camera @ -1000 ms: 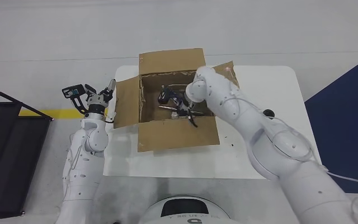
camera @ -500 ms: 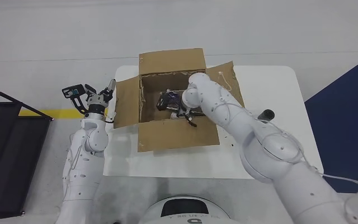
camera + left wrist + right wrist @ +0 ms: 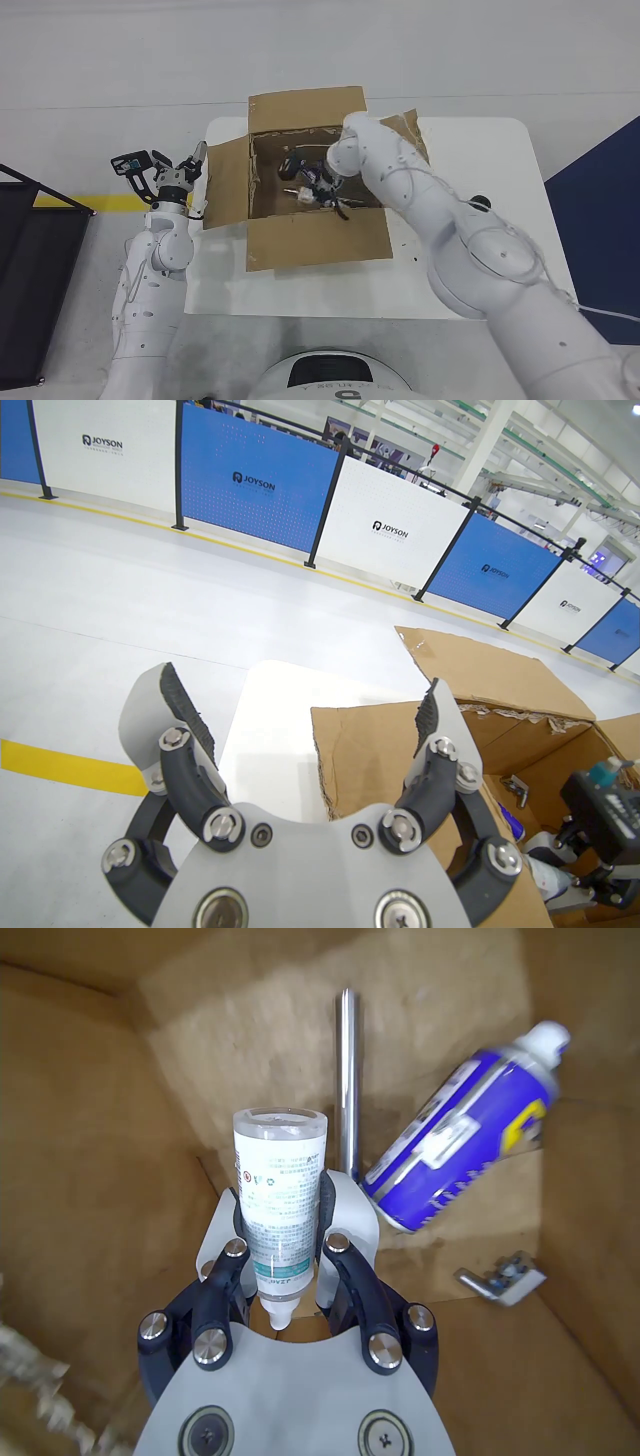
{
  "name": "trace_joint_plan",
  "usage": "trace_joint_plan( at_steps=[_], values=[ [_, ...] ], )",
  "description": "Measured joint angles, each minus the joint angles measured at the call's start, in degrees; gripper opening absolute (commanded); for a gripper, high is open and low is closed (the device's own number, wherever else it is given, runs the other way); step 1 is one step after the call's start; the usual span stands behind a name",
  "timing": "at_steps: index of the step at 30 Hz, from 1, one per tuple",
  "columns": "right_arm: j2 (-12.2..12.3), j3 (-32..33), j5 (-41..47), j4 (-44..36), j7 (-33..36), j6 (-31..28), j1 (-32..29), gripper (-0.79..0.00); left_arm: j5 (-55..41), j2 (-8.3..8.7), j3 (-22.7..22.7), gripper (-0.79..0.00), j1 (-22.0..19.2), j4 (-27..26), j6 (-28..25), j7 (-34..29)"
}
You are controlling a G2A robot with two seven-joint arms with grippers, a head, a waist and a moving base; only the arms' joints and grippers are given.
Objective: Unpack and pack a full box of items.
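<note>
1. R end effector (image 3: 280, 1200) is down inside the cardboard box (image 3: 305, 112), clenched on a white squeeze bottle (image 3: 277, 1163). The pads pinch the lower body and the nozzle points back toward my wrist.
2. Why that grip: the body is flat-sided w/ a label, so the pads get more to bite than on the narrow nozzle. It looks squeezable, so I'd judge firm but not crushing.
3. The bottle sits clear of the box floor, approx mid-box, not touching the walls.
4. Other stuff in the box: a blue spray can (image 3: 460, 1128) lying tilted w/ its cap end up against a wall, a shiny metal rod (image 3: 348, 1078) just beside the can, and a small metal bracket (image 3: 502, 1278) on the floor near the can's base.
5. L end effector (image 3: 300, 695) is released, nothing between the pads. It's parked off the table's (image 3: 500, 150) left edge, just beside the box's left flap. Prob kept there so it doesn't crowd the R arm.
6. Stage, my guess: the unpack half, w/ several items left inside.
7. Next move needs a straight lift past the flaps. The torn cardboard edges could snag the bottle or my wrist.
</note>
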Motion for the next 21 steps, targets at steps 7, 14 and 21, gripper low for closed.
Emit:
trace_joint_plan(
  at_steps=[7,14,21],
  values=[
    [3.3,4.3,2.6,-1.6,-6.0,-4.8,4.3,-0.785,0.0,0.0,0.0,0.0,0.0,0.0,0.0,0.0],
    [10.8,12.0,-2.4,-10.6,-21.2,-1.7,5.1,-0.785,0.0,0.0,0.0,0.0,0.0,0.0,0.0,0.0],
    [13.3,14.6,-5.0,-14.9,-24.2,1.0,4.0,-0.785,0.0,0.0,0.0,0.0,0.0,0.0,0.0,0.0]
  ],
)
